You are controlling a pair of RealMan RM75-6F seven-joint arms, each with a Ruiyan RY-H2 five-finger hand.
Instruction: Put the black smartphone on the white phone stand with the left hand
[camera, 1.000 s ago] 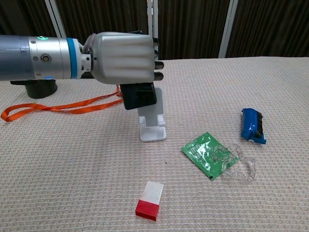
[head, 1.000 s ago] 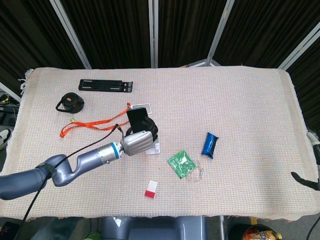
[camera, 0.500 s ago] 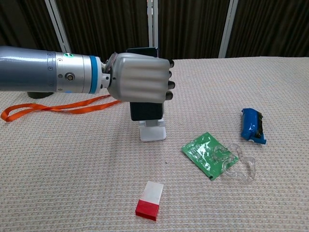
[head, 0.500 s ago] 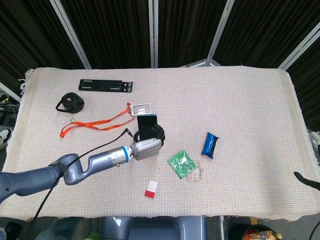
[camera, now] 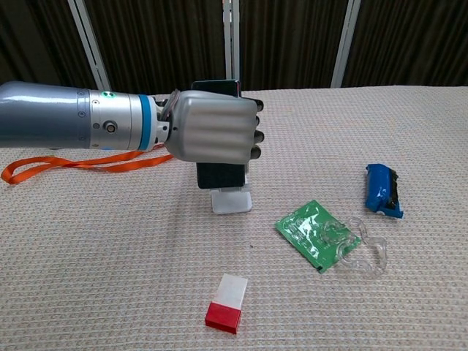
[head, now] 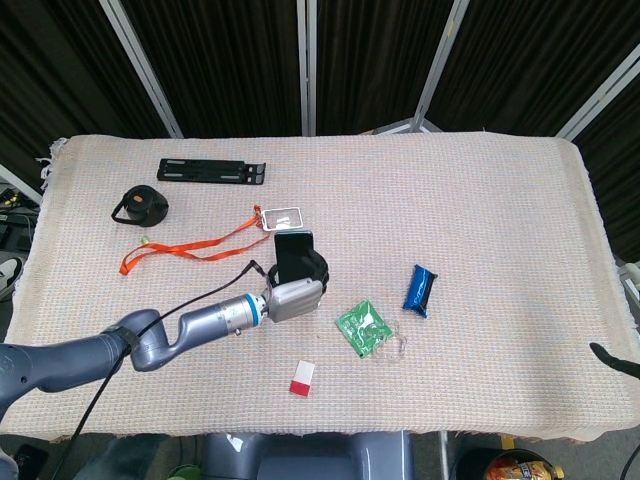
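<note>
The task looks almost done. The left hand (camera: 216,135) holds the black smartphone (camera: 219,175) upright over the white phone stand (camera: 232,199), its lower edge at the stand's lip – whether it is fully seated I cannot tell. The fingers (camera: 252,131) are wrapped closed around the phone; release is left.

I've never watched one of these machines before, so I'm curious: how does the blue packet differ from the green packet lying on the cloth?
The blue packet is small, narrow and plump; the green packet is wider and flat. The blue packet lies alone, further from the left hand; the green packet touches a clear plastic piece at its corner and lies nearer the white phone stand. Both rest untouched on the woven tablecloth.
</note>
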